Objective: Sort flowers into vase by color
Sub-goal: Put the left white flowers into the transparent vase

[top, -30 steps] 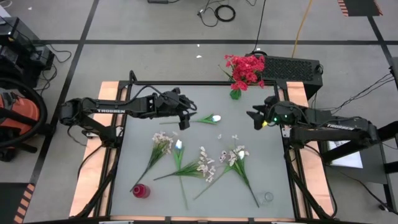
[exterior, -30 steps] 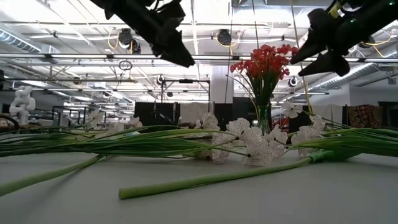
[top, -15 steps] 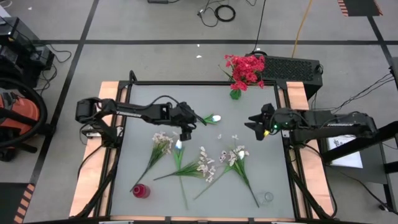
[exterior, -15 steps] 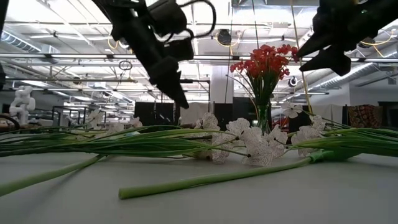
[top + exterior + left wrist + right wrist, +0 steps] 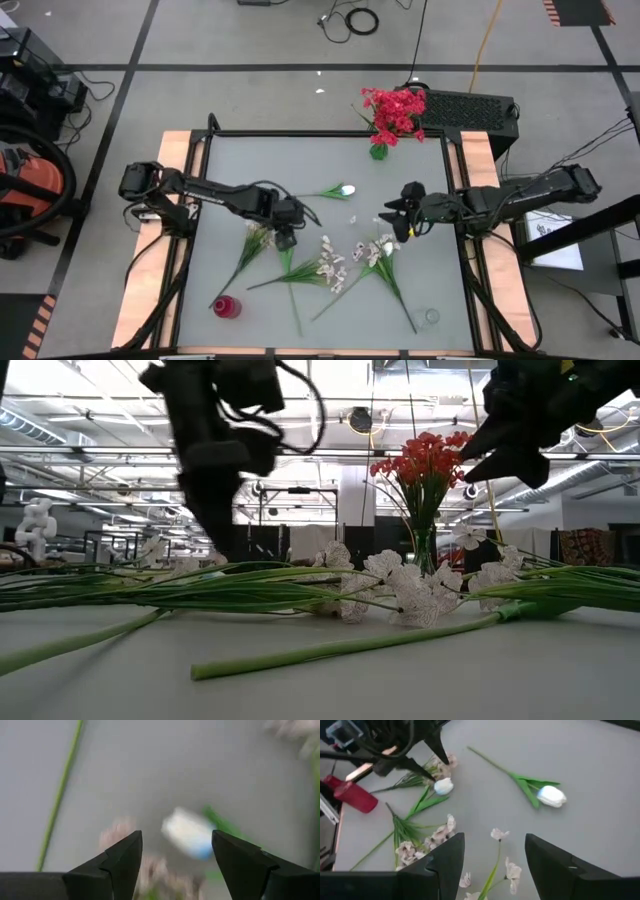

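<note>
Hovering left tool (image 5: 287,238) fingers spread wide, straddling white tulip bud (image 5: 187,838) directly beneath, stem trailing away along tabletop (image 5: 300,160); right tool (image 5: 404,222) waiting open, farther off.

Grey concrete floor (image 5: 250,95) w/ black tape lines; cables (image 5: 350,20) on floor; ceiling pipes, bright lights

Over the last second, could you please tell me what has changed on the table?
The left pincer has swung from near the far tulip and come down over the white tulip bud in the middle, open, not yet gripping it. The right pincer, also open, has moved inward and nearer the pale sprays. The flowers on the table and the red bouquet have not moved.
</note>
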